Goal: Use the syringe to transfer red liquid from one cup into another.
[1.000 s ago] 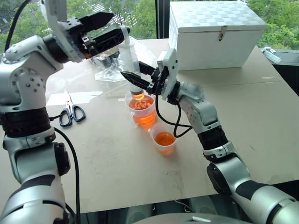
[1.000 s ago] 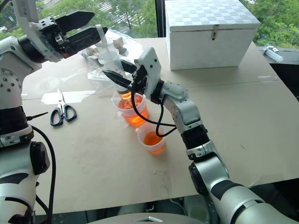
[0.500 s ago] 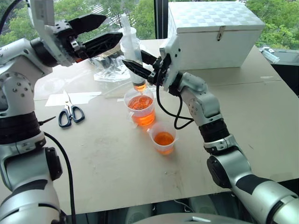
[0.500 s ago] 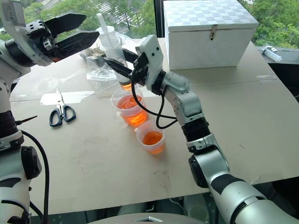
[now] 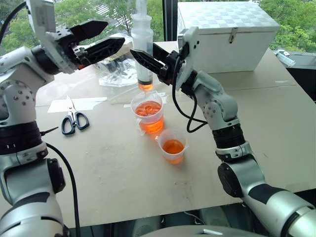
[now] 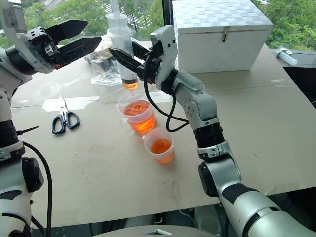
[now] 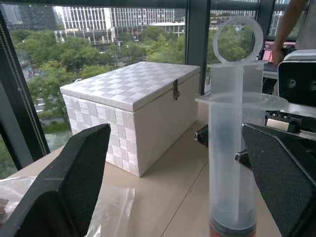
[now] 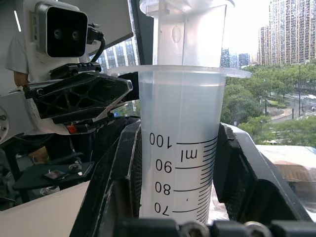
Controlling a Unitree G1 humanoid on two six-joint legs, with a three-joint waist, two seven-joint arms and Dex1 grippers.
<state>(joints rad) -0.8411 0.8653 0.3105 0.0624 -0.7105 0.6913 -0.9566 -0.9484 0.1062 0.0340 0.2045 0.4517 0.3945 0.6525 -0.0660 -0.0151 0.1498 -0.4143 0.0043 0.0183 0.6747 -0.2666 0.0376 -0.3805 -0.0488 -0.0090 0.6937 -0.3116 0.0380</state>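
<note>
My right gripper (image 5: 143, 55) is shut on the barrel of the syringe (image 5: 142, 47) and holds it upright, tip down, just above the taller cup (image 5: 148, 112). That cup is partly full of red liquid (image 5: 147, 108). A little red liquid shows at the bottom of the barrel, under the dark stopper (image 7: 232, 213). The shorter cup (image 5: 173, 146) stands on the table nearer to me, also with red liquid in it. My left gripper (image 5: 114, 32) is open and level with the syringe's top, to its left and apart from it. The right wrist view shows the barrel (image 8: 180, 148) clamped between both fingers.
A white box (image 5: 229, 34) stands at the back of the table (image 5: 123, 173). Scissors (image 5: 74, 120) lie at the left beside a paper sheet (image 5: 81, 103). Crumpled plastic bags (image 5: 116, 71) lie behind the cups. Another syringe (image 5: 286, 57) rests at the far right edge. A person's arm (image 7: 291, 24) shows beyond the table.
My right gripper has lifted the syringe's tip out of the taller cup and turned the syringe upright. My left gripper has drawn slightly to the left, still open.
</note>
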